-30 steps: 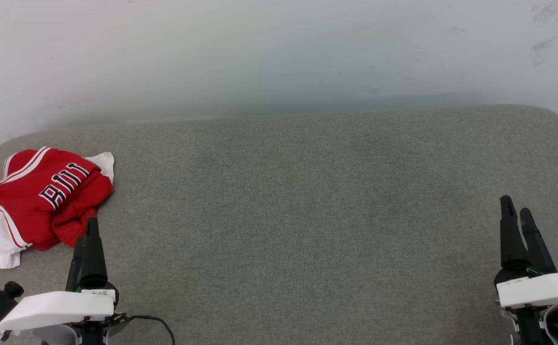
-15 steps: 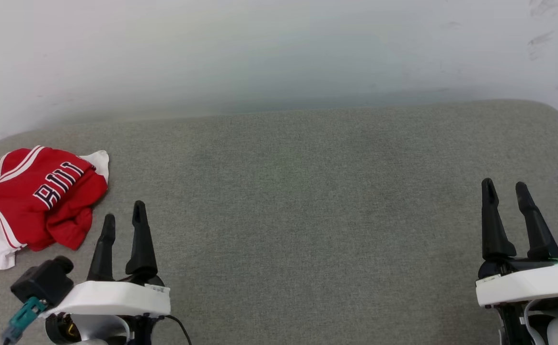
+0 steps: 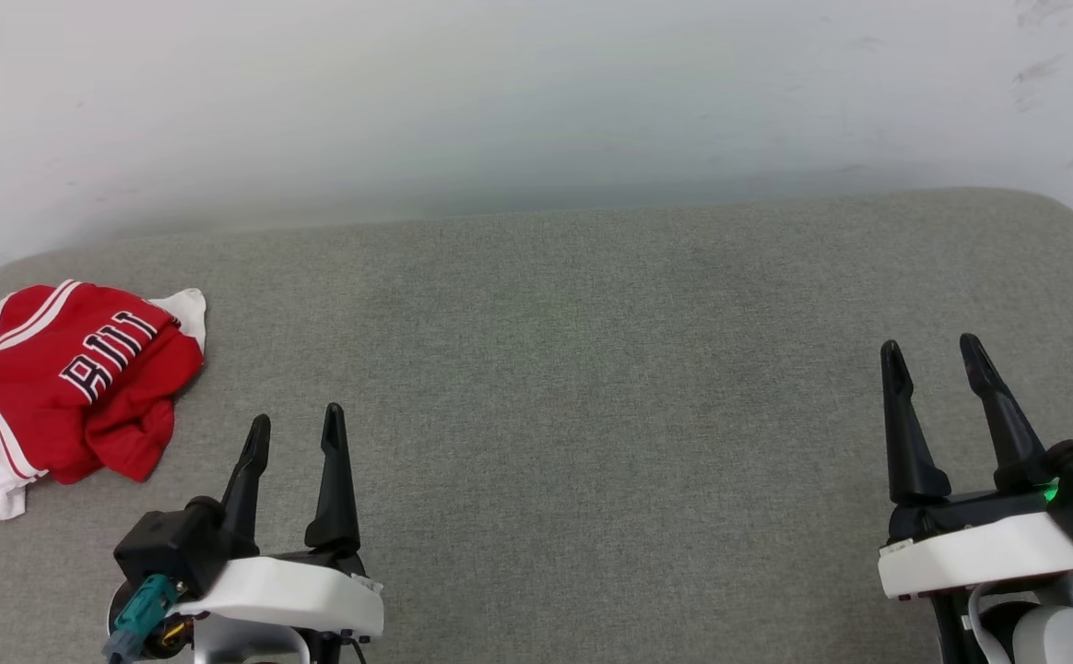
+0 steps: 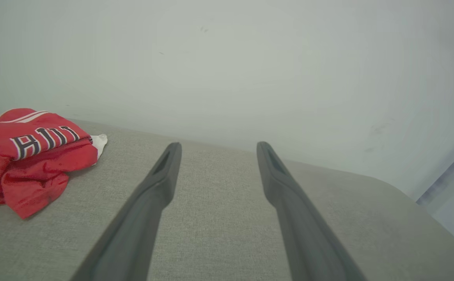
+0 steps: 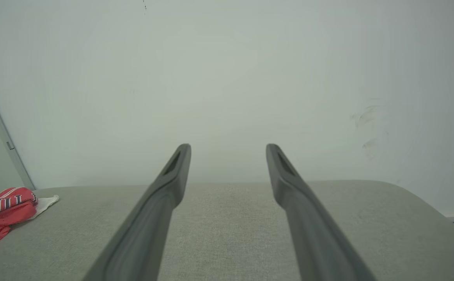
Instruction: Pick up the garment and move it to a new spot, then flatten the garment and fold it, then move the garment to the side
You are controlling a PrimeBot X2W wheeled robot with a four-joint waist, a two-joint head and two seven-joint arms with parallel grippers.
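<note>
Moved: left claw point(image 3: 297, 415) has swung right, away from shirt point(image 3: 66, 387); right claw point(image 3: 931, 343) has slid bit left. Both claws spread wide, holding nothing, over grey padded surface point(image 3: 592, 415). Shirt lies in crumpled heap by left edge of surface, toward back left corner; left claw near it, not touching. Could go wrong: claw may pinch just one fold or sleeve, so shirt comes up twisted. Push at heap may slide it off left edge. No box or bin on surface; shirt lies loose.
</note>
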